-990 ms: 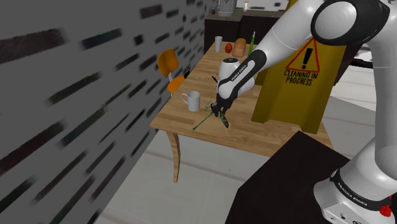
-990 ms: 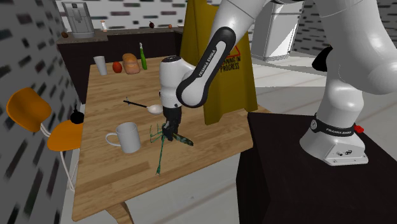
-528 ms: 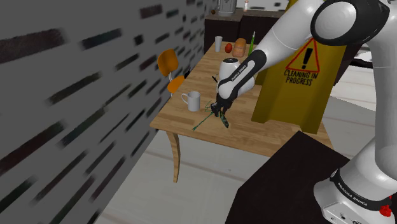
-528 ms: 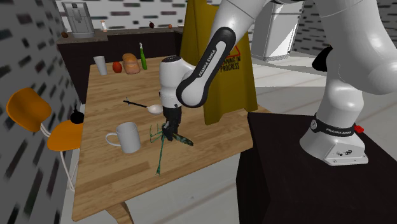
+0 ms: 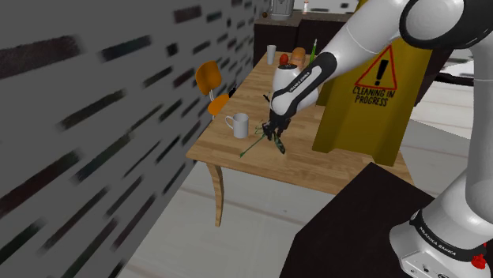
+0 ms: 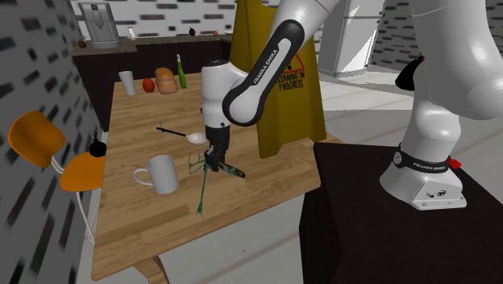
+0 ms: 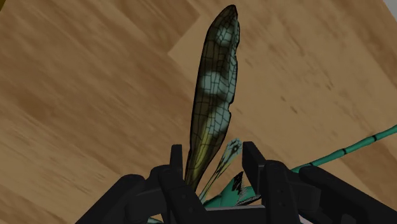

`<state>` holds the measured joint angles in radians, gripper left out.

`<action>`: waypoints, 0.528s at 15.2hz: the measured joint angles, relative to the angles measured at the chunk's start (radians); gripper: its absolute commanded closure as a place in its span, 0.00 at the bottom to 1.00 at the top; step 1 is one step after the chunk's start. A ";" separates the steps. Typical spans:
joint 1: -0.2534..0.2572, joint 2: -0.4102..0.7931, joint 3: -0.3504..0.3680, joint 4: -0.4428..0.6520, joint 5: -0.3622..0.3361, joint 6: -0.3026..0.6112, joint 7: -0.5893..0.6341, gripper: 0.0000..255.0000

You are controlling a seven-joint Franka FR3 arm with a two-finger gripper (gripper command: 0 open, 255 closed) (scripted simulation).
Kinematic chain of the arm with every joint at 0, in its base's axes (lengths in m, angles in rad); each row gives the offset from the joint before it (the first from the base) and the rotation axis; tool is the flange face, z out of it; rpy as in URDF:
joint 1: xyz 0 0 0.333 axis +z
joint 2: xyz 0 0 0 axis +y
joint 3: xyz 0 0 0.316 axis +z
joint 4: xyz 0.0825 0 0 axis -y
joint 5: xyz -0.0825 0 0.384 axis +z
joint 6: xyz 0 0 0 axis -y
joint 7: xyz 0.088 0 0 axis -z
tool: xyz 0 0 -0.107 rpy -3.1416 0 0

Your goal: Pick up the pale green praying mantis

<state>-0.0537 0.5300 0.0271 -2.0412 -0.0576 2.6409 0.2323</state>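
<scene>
In the shoulder view, the tool (image 5: 274, 137) has risen slightly from the tabletop (image 5: 340, 170), clenched on the mantis (image 5: 254, 146). In the second exterior view, the mantis (image 6: 202, 190) dangles beside the mug (image 6: 162, 173). In the wrist view, the tool (image 7: 213, 156) pinches its wing, so the lift seems begun.

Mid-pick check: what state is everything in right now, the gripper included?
gripper: shut on the mantis.
praying mantis: clasped between the fingers.
white mug: upright on the table.
green bottle: upright at the table's far end.
yellow sign: standing on the table.
</scene>
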 measured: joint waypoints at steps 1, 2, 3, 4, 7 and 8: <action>0.000 -0.012 0.001 -0.001 0.001 -0.011 0.000 1.00; 0.000 -0.022 0.001 -0.004 0.001 -0.018 -0.001 1.00; 0.000 -0.031 0.002 -0.005 0.002 -0.026 0.000 1.00; -0.002 -0.043 0.003 -0.006 0.003 -0.037 -0.003 1.00; -0.003 -0.074 0.004 -0.006 0.005 -0.068 -0.005 1.00; -0.003 -0.086 0.005 -0.008 0.006 -0.078 -0.005 1.00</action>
<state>-0.0569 0.4438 0.0323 -2.0494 -0.0513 2.5629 0.2272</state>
